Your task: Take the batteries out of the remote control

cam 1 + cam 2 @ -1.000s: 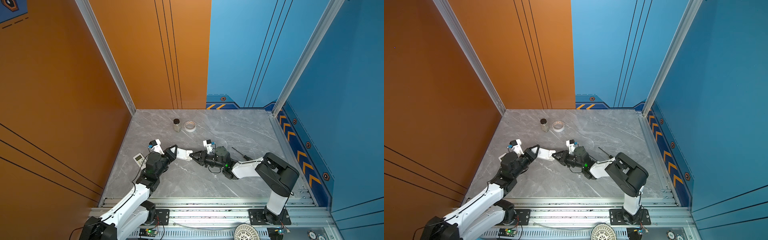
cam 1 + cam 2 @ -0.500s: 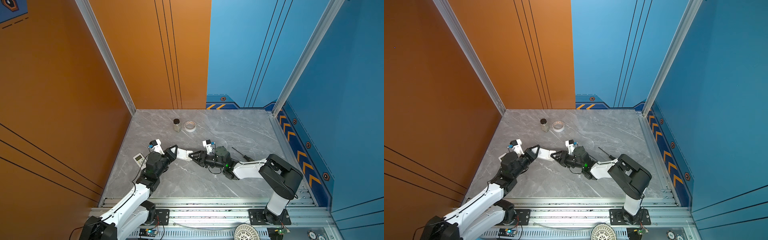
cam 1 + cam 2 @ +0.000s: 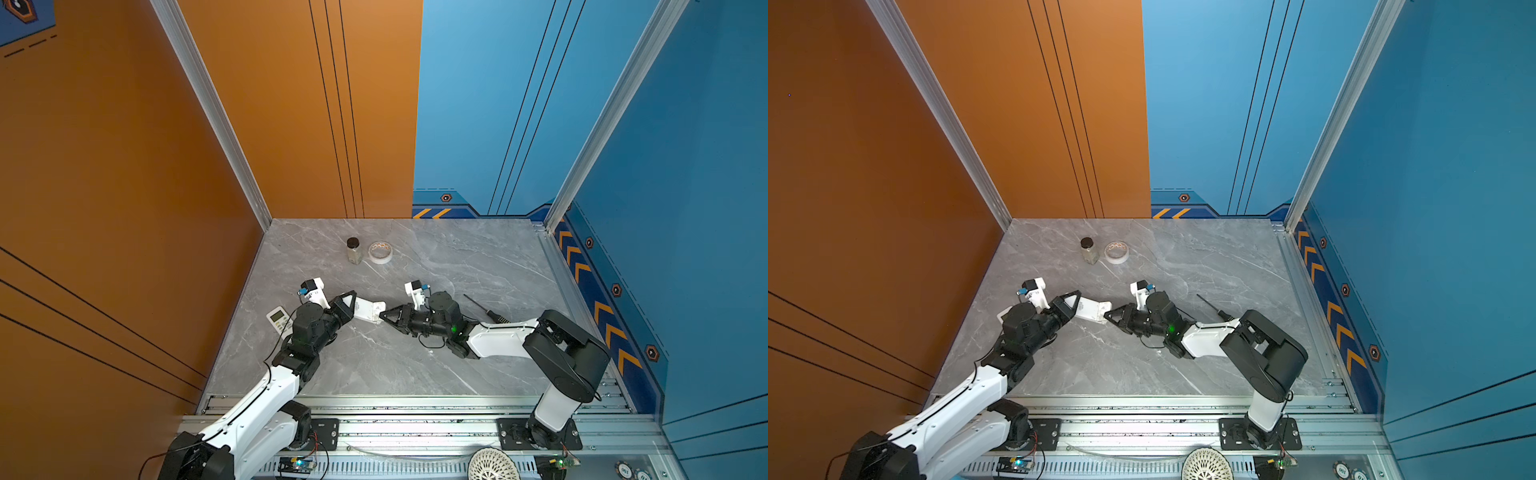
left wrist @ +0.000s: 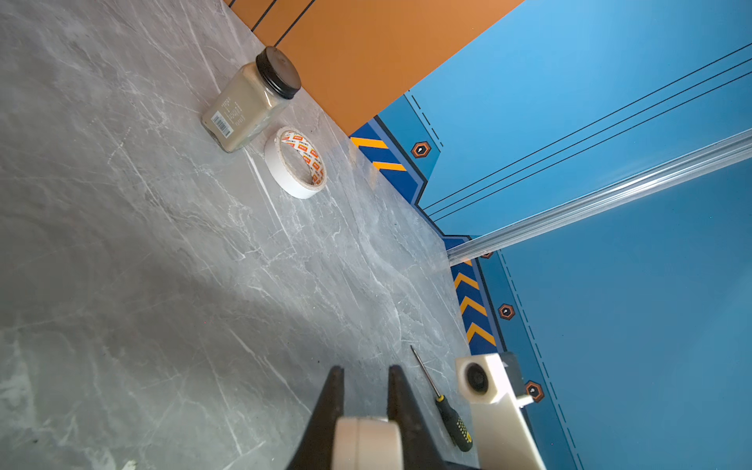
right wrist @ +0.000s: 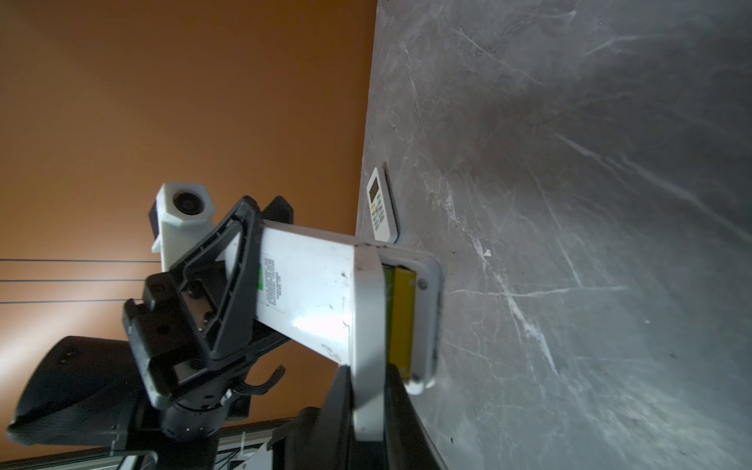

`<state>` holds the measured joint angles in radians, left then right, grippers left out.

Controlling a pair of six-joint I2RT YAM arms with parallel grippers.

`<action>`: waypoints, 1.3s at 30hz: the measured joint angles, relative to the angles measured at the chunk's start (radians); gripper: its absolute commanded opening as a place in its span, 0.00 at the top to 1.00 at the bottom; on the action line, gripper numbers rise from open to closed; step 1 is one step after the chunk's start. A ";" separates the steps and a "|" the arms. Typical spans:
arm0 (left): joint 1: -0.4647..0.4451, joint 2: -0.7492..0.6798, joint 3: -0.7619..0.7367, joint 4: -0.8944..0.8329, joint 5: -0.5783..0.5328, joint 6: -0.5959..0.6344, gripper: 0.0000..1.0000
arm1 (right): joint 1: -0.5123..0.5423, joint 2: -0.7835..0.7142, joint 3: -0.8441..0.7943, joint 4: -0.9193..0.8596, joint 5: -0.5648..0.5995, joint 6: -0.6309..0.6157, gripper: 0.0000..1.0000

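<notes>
Grey marble bench [image 3: 457, 257] lies in the middle of both top views, where the left tool [image 3: 352, 306] pinches one end of the white remote control [image 3: 369, 309] and the right tool [image 3: 383, 314] is pressed together at its far end. The left wrist view shows the remote's rounded end clamped between black fingers [image 4: 335, 390]. The right wrist view shows the right tool nipping the battery cover [image 5: 368, 325], slid partly back (not yet off), with the batteries [image 5: 401, 317] still in the exposed bay: probably light, hard, slick cylinders, best levered up at one end, then gripped across the middle.
</notes>
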<state>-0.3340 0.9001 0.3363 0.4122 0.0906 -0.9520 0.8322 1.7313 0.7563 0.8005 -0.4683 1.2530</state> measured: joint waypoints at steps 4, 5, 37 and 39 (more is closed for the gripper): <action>0.000 0.009 0.008 -0.009 0.002 0.011 1.00 | 0.000 -0.012 0.011 -0.025 -0.005 -0.001 0.88; 0.000 0.011 0.011 -0.012 0.004 0.014 1.00 | 0.000 -0.013 0.014 -0.031 -0.007 -0.002 0.88; -0.207 0.328 0.018 0.145 -0.119 -0.023 1.00 | -0.132 0.042 0.449 -1.464 0.584 -0.540 0.84; -0.212 0.354 0.018 0.175 -0.135 -0.034 1.00 | -0.124 0.064 0.449 -1.474 0.598 -0.548 0.66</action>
<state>-0.5465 1.2545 0.3546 0.5877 -0.0448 -0.9855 0.7078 1.7958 1.2053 -0.6731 0.1295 0.7052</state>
